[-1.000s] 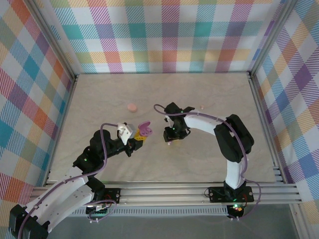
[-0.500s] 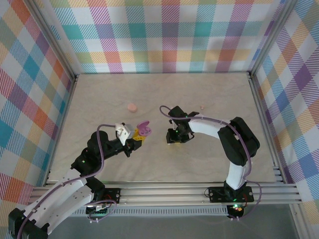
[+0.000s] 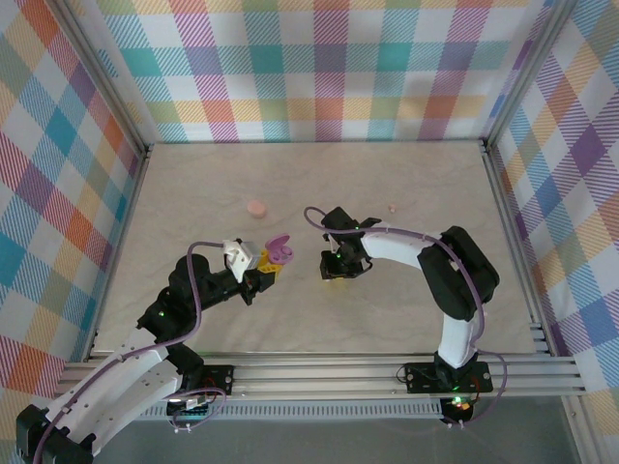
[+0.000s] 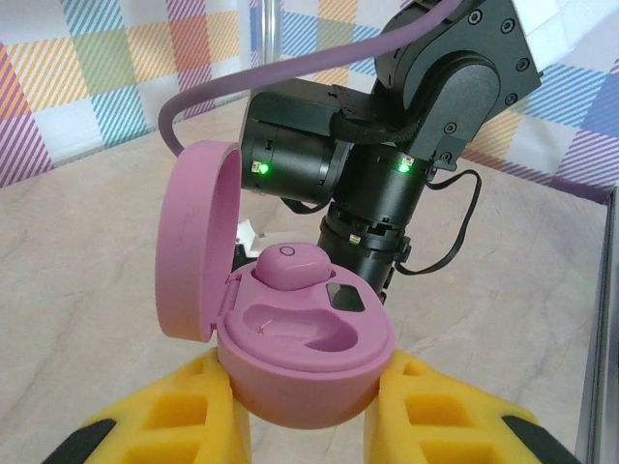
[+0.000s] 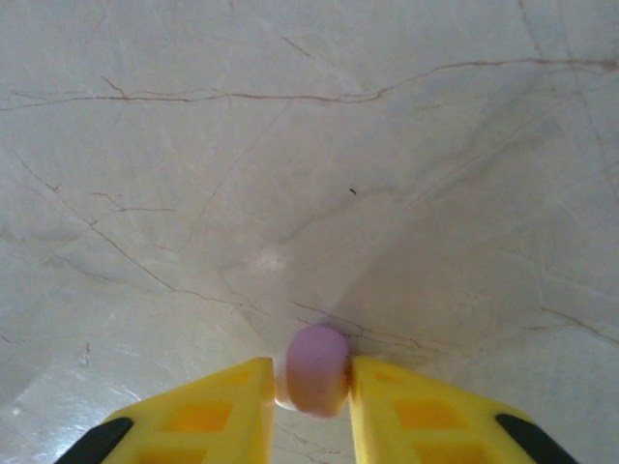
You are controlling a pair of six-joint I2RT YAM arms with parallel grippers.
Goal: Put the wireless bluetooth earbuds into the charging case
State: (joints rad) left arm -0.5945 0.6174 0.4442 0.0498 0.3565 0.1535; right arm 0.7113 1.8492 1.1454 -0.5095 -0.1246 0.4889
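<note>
earbud [image 5: 317, 370] between closing right jaws

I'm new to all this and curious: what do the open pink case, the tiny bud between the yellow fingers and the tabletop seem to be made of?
Case: likely moulded plastic, matte pink; smooth rounded edges, only a soft sheen.
Earbud: probably similar smooth plastic, pale lilac-pink, with a faint highlight.
Tabletop: marble-look beige with brown veins, slightly glossy; could be stone or a printed laminate.
</note>
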